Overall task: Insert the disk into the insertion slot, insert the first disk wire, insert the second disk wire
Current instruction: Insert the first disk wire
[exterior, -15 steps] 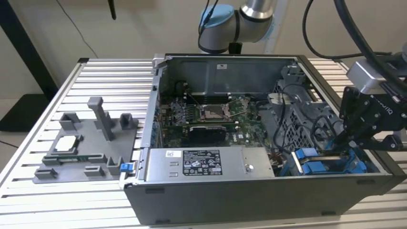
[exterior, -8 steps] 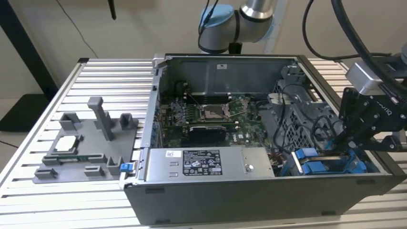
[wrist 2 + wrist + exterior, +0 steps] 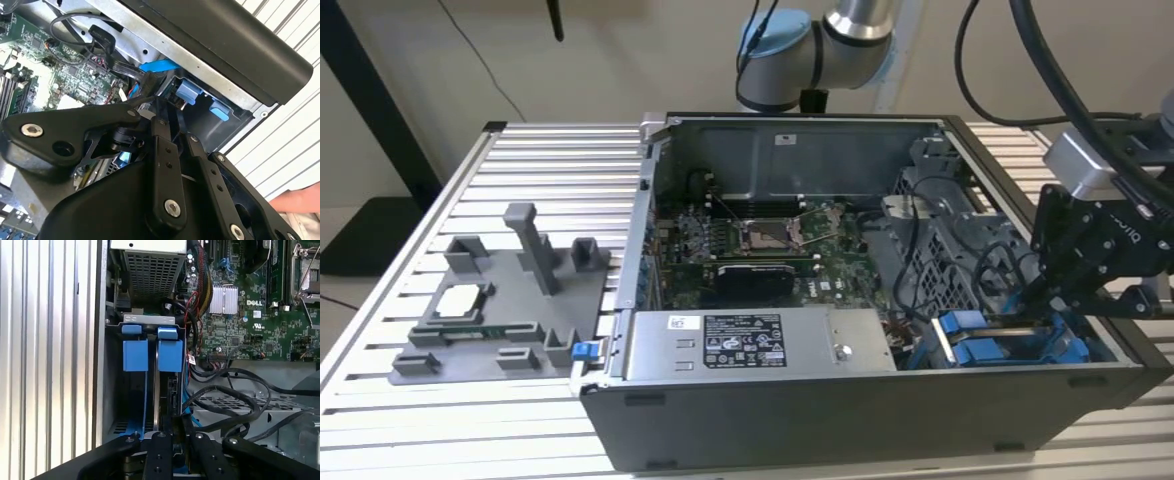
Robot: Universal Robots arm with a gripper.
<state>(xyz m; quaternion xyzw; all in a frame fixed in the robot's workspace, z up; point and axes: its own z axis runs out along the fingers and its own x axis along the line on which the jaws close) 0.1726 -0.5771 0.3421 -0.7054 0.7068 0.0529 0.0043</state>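
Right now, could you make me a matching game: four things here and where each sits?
1 pincer
2 grey parts holder
3 labelled silver box
4 green circuit board

a on the ribbed table, outside the case
b at the blue-tabbed drive cage
c flat on the case's bottom
d inside, along the wall nearest the exterior view

Pairs: 1-b; 2-a; 3-d; 4-c
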